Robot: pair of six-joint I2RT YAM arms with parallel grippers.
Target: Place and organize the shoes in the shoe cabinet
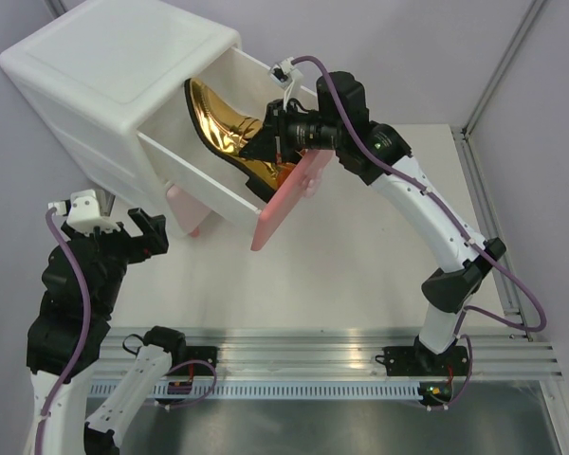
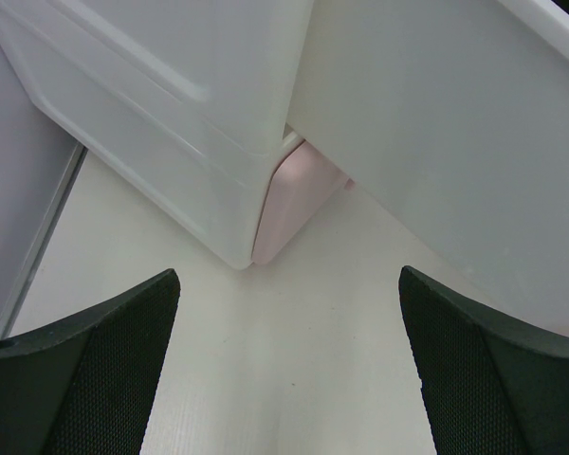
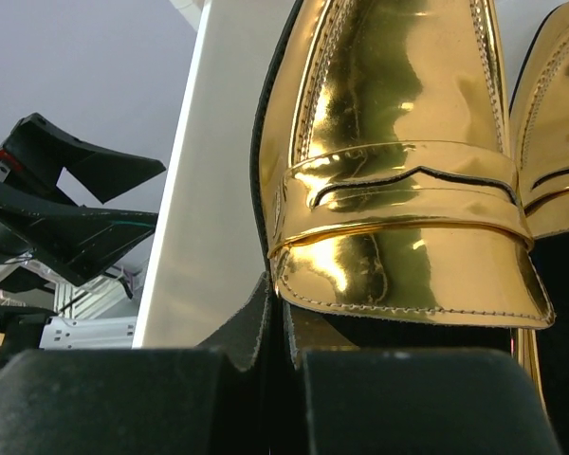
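Right claw [image 1: 270, 142]: is pinching the side rim of a gold shoe [image 1: 229, 133], toe pointing into the open upper drawer [image 1: 194, 175] of the shoe cabinet [image 1: 104, 76].
Neighbour: second gold shoe [image 3: 559, 142] is lying just beside it.
Left claw [image 2: 286, 275]: is hanging wide, empty, over the desk [image 1: 360, 256] near the cabinet's lower corner.
Advice: lower it level, parallel to its mate, before releasing.

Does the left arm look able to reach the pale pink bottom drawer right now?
Probably yes: the open left pincer points straight at the bottom drawer, nothing between, though the pulled-out top drawer hangs over it.
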